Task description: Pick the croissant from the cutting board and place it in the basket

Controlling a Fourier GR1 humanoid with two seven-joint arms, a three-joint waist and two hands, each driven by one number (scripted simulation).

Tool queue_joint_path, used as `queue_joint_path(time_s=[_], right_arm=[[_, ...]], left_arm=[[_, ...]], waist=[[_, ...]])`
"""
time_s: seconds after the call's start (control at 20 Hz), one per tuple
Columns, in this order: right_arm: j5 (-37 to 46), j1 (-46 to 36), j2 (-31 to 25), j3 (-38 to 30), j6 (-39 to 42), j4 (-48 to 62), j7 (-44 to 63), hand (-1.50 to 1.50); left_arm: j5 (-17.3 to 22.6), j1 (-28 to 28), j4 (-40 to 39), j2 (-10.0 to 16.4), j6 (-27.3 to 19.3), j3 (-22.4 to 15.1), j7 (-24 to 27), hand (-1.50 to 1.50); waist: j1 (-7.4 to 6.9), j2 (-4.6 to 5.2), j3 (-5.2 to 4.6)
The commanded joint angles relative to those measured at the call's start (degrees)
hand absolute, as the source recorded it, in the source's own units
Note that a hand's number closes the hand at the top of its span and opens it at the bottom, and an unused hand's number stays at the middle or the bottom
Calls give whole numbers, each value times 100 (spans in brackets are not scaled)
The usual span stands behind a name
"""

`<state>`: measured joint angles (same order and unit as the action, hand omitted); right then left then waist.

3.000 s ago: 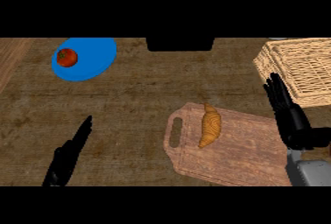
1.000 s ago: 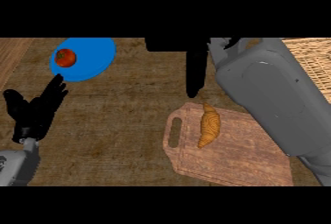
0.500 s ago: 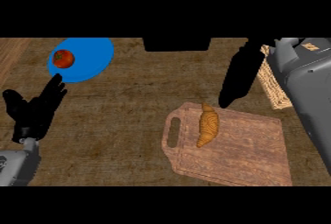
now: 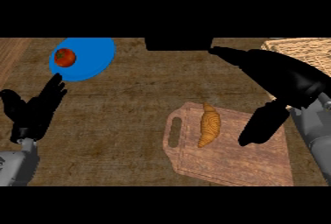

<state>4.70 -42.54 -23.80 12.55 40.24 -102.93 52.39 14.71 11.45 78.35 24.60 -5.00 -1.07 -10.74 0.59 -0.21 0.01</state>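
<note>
Cutting board (image 4: 239, 162) with a croissant (image 4: 209, 124) on it, right hand (image 4: 284, 76) open beside it, holding nothing

Basket (image 4: 304, 46) at the far right; left hand (image 4: 35, 109) rests open at left; the croissant lies lengthwise just left of the right thumb; best to close fingers and thumb across its thick middle (not the tapered ends).

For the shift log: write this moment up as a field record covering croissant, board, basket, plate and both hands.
board: brown wooden cutting board, handle slot at its left end
croissant: golden-brown curved croissant, lying on the board's left part, unheld
basket: woven wicker basket, upper right corner, cut off by the view's edge
plate: round blue plate, upper left, red tomato on it
right hand: open, over the board, right of the croissant, not touching it
left hand: open, resting at the left edge, fingers up
</note>
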Motion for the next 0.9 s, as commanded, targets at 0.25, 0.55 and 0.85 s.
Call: queue_joint_path(time_s=[0.25, 0.55, 0.85], right_arm=[[1829, 1022, 577, 391, -964, 177, -1283, -150], [2554, 1544, 809, 441, -2103, 1466, -2913, -150], [2979, 1641, 879, 561, -1786, 2018, -3017, -150]], left_arm=[[-154, -39, 321, -97, 129, 92, -237, 0], [-174, 285, 43, -223, 135, 185, -249, 0], [-293, 52, -216, -298, 417, 411, 143, 0]], waist=[[-96, 22, 0], [-95, 39, 2], [-77, 28, -1]])
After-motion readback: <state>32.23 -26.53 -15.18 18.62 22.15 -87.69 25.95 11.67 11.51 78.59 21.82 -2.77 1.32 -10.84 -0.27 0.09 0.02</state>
